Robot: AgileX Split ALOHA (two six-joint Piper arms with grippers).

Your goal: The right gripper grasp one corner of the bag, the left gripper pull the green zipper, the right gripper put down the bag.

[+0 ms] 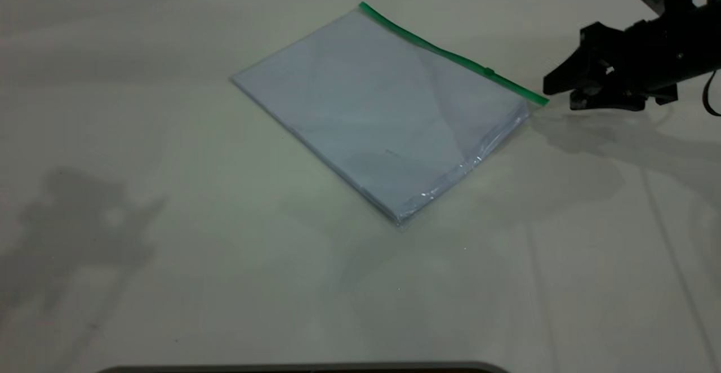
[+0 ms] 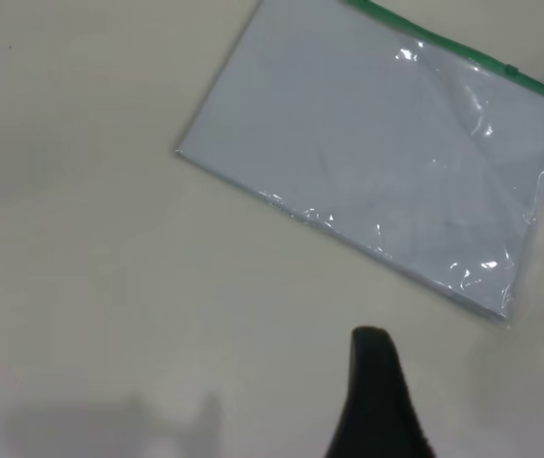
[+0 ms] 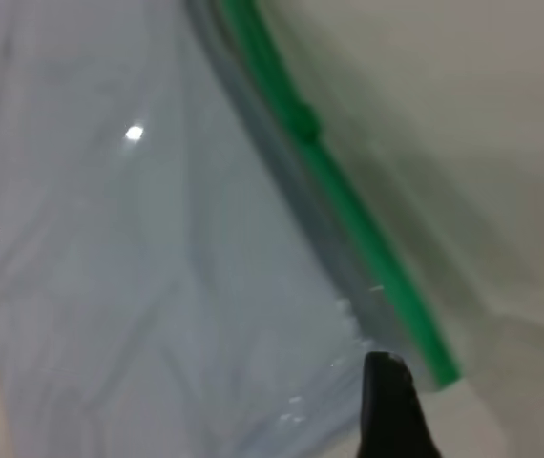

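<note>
The bag (image 1: pixel 383 108) lies flat on the table, a clear pouch over pale bluish sheets. The green zipper (image 1: pixel 450 54) runs along its far long edge, with the slider tab (image 1: pixel 490 71) near the right end. My right gripper (image 1: pixel 559 94) is open just off the bag's right corner, its tips a short way from the end of the green strip and not touching it. In the right wrist view one fingertip (image 3: pixel 383 370) sits beside that corner, with the zipper (image 3: pixel 348 219) and tab (image 3: pixel 301 119) beyond. My left gripper (image 2: pixel 377 382) is out of the exterior view and hovers short of the bag (image 2: pixel 377 153).
The pale table (image 1: pixel 169 136) spreads wide around the bag. A dark edge (image 1: pixel 304 368) runs along the near side. The left arm's shadow (image 1: pixel 79 221) falls on the table at the left.
</note>
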